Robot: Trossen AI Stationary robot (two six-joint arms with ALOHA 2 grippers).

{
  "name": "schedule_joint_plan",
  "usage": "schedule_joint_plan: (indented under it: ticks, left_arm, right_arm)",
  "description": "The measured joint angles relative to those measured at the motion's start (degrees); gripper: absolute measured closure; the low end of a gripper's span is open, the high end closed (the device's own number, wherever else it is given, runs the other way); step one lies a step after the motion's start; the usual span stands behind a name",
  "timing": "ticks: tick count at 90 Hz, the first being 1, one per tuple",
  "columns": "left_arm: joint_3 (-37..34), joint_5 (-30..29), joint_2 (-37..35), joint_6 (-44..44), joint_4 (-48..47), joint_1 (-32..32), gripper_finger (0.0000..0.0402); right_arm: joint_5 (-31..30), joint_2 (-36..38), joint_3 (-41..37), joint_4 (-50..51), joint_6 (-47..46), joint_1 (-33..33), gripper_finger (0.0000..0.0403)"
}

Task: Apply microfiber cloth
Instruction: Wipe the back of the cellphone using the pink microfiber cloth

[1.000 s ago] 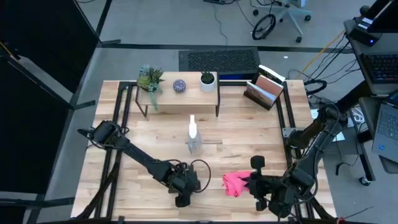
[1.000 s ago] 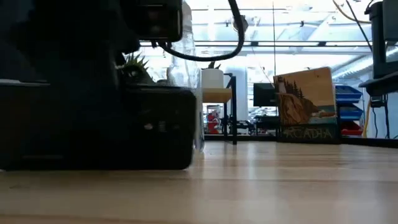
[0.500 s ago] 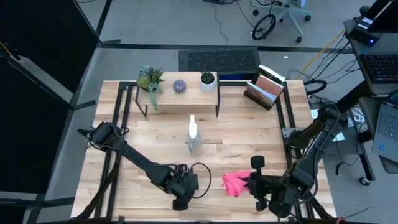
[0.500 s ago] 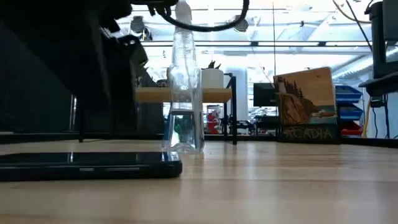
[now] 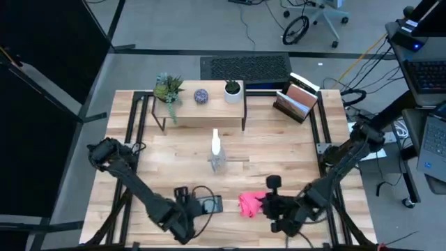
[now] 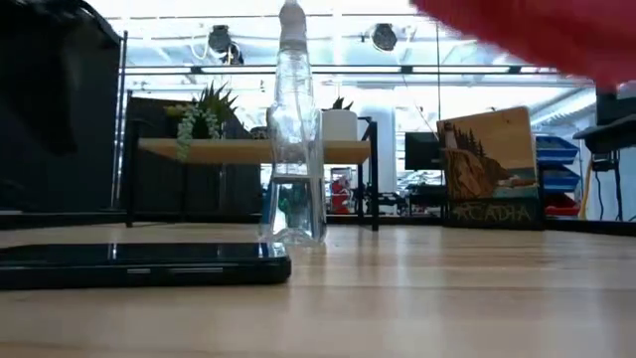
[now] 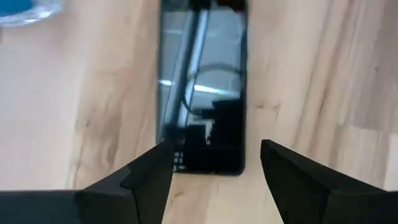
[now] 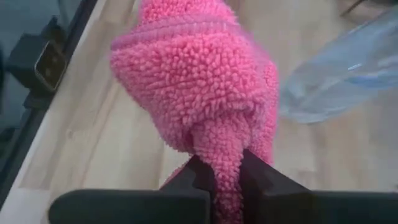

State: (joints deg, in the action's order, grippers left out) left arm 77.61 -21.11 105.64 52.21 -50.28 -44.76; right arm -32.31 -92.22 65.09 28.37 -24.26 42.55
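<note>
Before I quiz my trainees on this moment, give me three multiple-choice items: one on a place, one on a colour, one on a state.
1. Where does the phone lie?
A. on the shelf
B. flat on the table, near its front edge
C. in the left hand

2. What colour is the cloth?
A. pink
B. white
C. green

3. How is the right hand?
A. open above the bottle
B. shut on the cloth
C. shut on the phone

Answers:
1 B, the high view shows it on the wood near the open left hand.
2 A, seen in the right wrist view.
3 B, its fingers pinch the fabric.
</note>
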Motion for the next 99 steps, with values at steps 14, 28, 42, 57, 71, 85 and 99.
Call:
schedule_joint_plan:
  ticks: [14,28,42,57,71,85,99]
  left_arm:
    - [-0.8,-3.1,-1.8,3.0,0.2,-2.0,0.0179]
    - [-1.3,-4.2,-2.1,3.0,0.1,-2.3,0.0179]
    - [-1.3,-4.7,-2.1,2.8,1.3,-2.1,0.0179]
    - [-1.3,-4.7,-2.0,2.7,1.9,-1.4,0.0179]
    - [-1.5,-3.3,-1.9,2.5,4.9,-0.8,0.0179]
    - [-2.9,1.3,-1.5,-1.3,15.4,-0.1,0.0179]
    - [-3.1,8.7,2.2,-3.5,18.2,1.7,0.0201]
  right_arm:
    - [8.5,0.0,-4.8,-0.9,-2.4,-5.2,0.0394]
    - [11.2,0.0,-7.7,3.2,-8.5,-9.7,0.0391]
    - [14.1,0.0,-9.9,4.8,-13.0,-12.0,0.0372]
    - [16.1,0.1,-11.4,6.9,-12.9,-12.8,0.0342]
    - [15.6,3.4,-11.4,9.2,-13.9,-12.9,0.0293]
    - [16.0,6.9,-11.4,12.1,-14.1,-12.0,0.025]
    - [15.8,8.0,-11.4,11.4,-14.1,-11.2,0.0237]
